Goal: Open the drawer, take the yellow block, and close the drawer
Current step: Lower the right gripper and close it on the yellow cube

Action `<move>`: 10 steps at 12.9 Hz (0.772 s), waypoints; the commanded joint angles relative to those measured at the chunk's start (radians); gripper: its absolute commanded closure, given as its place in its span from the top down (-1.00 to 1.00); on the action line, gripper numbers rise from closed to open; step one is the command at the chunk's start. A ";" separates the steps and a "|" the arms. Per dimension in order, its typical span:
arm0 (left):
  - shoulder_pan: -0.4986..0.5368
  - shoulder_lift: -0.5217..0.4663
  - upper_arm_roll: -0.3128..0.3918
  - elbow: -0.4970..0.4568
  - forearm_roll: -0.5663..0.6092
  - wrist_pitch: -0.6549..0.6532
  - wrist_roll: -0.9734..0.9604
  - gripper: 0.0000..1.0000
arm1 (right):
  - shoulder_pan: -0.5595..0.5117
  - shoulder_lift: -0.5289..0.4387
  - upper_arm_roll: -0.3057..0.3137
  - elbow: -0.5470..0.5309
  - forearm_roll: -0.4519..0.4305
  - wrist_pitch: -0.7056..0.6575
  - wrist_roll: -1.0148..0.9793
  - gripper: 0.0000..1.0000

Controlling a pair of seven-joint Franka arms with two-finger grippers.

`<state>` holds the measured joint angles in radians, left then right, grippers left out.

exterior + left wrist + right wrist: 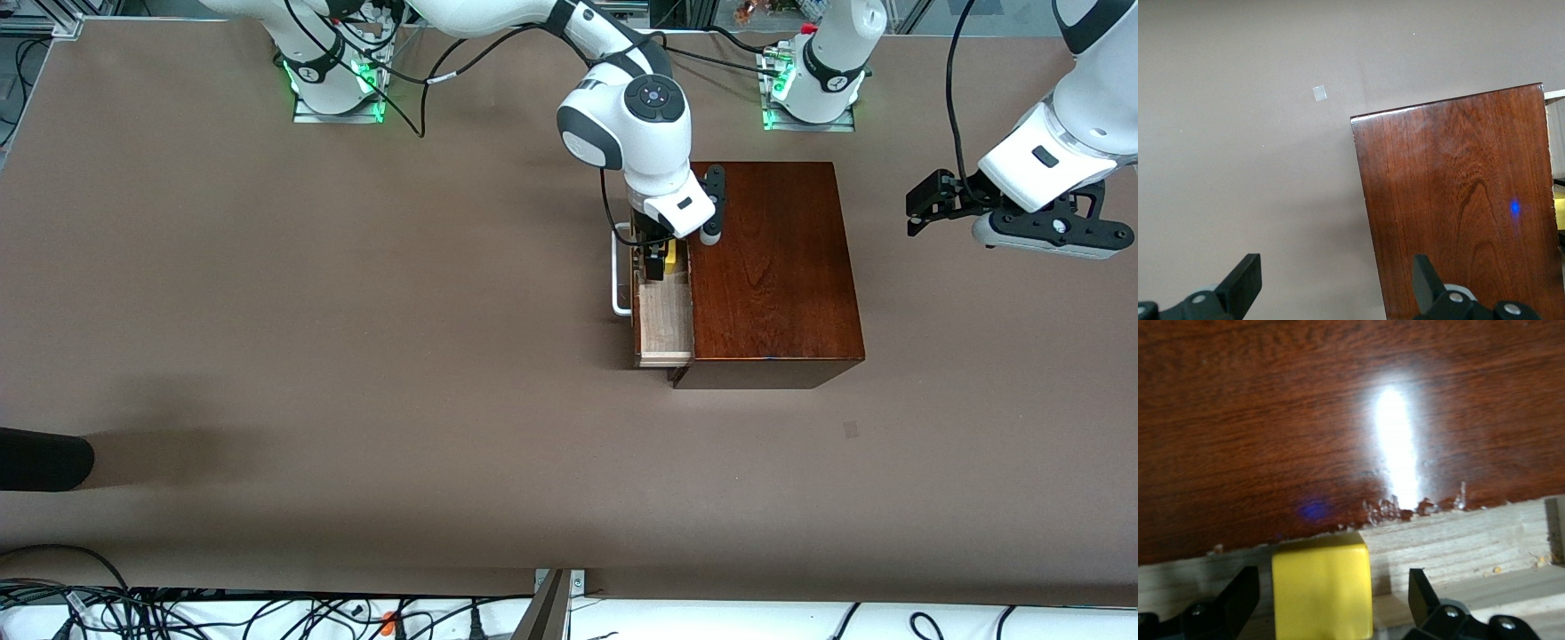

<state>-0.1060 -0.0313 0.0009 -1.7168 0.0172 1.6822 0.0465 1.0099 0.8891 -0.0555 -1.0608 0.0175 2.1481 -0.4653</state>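
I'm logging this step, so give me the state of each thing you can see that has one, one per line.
Pale-wood sliding drawer of the reddish-brown wooden box: pulled open.
Small bright yellow cube block: in the drawer, between the right hand's fingers, not gripped.
Right hand: open, lowered into the drawer around the block.
Left hand: open, holding nothing, waiting in the air at the left arm's end of the table.

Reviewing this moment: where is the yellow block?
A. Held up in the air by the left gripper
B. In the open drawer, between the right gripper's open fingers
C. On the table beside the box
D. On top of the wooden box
B. The right wrist view shows the yellow block on the pale floor of the open drawer, with the right gripper open around it, one finger on each side.
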 commanded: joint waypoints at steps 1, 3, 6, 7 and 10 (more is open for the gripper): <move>0.008 -0.004 0.004 0.006 0.010 -0.016 0.024 1.00 | 0.001 0.027 0.003 0.041 -0.013 0.001 -0.013 0.17; 0.008 -0.004 0.004 0.006 0.010 -0.019 0.026 1.00 | -0.001 0.018 0.002 0.041 -0.011 -0.017 -0.015 -0.77; 0.008 -0.004 0.004 0.006 0.010 -0.021 0.024 1.00 | -0.002 -0.016 -0.004 0.050 -0.007 -0.057 -0.003 -1.00; 0.008 -0.004 0.004 0.006 0.010 -0.021 0.023 1.00 | -0.004 -0.030 -0.006 0.073 -0.004 -0.094 -0.003 -1.00; 0.008 -0.004 0.004 0.006 0.009 -0.021 0.020 1.00 | -0.031 -0.076 0.002 0.134 0.006 -0.201 -0.003 -1.00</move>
<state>-0.1031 -0.0313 0.0053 -1.7168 0.0172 1.6750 0.0477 0.9972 0.8549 -0.0647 -0.9541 0.0178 2.0141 -0.4692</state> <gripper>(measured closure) 0.000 0.445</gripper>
